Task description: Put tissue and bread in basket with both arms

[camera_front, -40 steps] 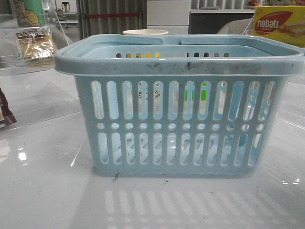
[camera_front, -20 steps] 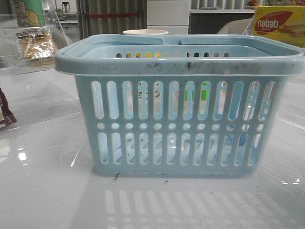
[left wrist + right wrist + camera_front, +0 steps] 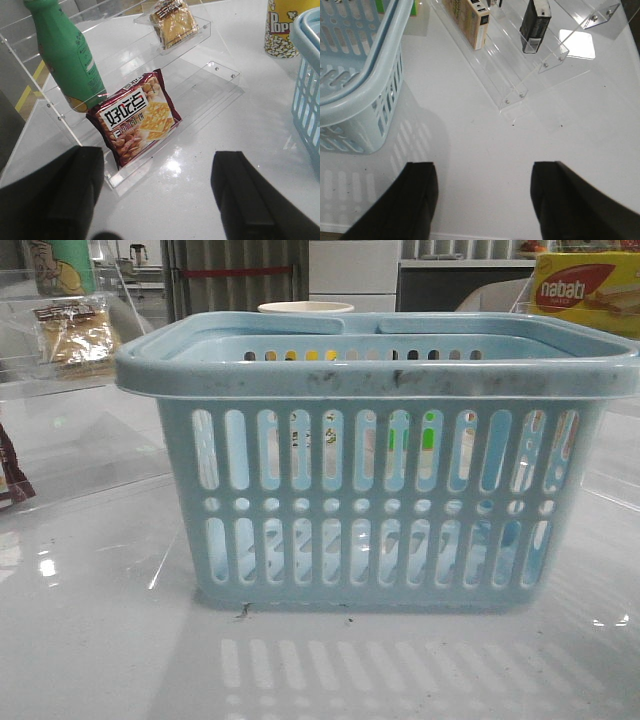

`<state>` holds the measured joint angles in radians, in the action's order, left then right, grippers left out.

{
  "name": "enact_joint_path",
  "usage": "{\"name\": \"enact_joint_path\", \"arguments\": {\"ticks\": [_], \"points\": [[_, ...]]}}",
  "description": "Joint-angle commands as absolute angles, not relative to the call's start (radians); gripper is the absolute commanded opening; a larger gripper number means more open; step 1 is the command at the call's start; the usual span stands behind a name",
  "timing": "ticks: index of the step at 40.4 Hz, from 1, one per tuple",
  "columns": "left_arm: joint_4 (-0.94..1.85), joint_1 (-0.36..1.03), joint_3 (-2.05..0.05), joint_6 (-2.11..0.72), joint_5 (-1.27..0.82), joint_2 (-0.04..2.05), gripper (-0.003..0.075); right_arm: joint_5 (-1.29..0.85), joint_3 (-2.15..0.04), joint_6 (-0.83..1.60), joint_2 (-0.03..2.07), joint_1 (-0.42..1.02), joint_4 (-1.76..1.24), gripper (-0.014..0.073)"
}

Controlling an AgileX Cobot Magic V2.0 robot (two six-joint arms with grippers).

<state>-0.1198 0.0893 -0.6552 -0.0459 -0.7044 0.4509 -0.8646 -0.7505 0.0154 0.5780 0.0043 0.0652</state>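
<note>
Black fingers frame the lower edge of both wrist views, spread wide with nothing between them: the left gripper (image 3: pixel 155 200) hangs over bare white tabletop short of a clear acrylic stepped rack (image 3: pixel 220 75), the right gripper (image 3: pixel 482 200) over open table beside the basket (image 3: pixel 355 95).

Neither item has been picked up. The bread (image 3: pixel 172 22), a clear packet of tan slices, lies on the rack's top step at the upper centre of the left wrist view, well beyond the fingers; in the front view it shows at upper left (image 3: pixel 75 330). The tissue (image 3: pixel 535 25), a small dark packet, stands upright on a second acrylic rack (image 3: pixel 520 75) at the top of the right wrist view. The pale blue basket (image 3: pixel 380 375) fills the middle of the front view, and no packet shows through its slots.

The reach looks best made with each arm passing over the nearer goods: the left above the maroon snack packet (image 3: pixel 135 117) leaning on the lower step, then closing across the bread's short sides without catching the shelf lip; the right descending squarely on the tissue so it does not topple.

Counted: one basket, one bread, one tissue, one maroon packet, one green bottle (image 3: pixel 65 55), one popcorn tub (image 3: pixel 280 30), one nabati box (image 3: pixel 585 290).
</note>
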Motion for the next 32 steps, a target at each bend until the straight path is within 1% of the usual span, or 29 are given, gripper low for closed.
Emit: {"name": "enact_joint_path", "arguments": {"ticks": [1, 11, 18, 23, 32], "points": [[-0.128, 0.09, -0.681, -0.039, -0.615, 0.462, 0.047, -0.783, -0.778, 0.0, 0.621, 0.005, 0.102, 0.0521], [-0.128, 0.09, -0.681, -0.039, -0.615, 0.462, 0.0412, -0.722, -0.841, -0.041, 0.841, 0.004, 0.156, 0.0521], [-0.128, 0.09, -0.681, -0.039, -0.613, 0.462, 0.0372, -0.723, -0.987, -0.042, 1.047, 0.003, 0.171, 0.0521], [-0.128, 0.09, -0.681, -0.039, -0.613, 0.462, 0.0347, -0.767, -1.13, -0.042, 1.179, 0.003, 0.224, 0.0521], [-0.128, 0.09, -0.681, -0.039, -0.613, 0.462, 0.0328, -0.815, -1.307, -0.044, 1.355, -0.017, 0.339, 0.0521]]}}
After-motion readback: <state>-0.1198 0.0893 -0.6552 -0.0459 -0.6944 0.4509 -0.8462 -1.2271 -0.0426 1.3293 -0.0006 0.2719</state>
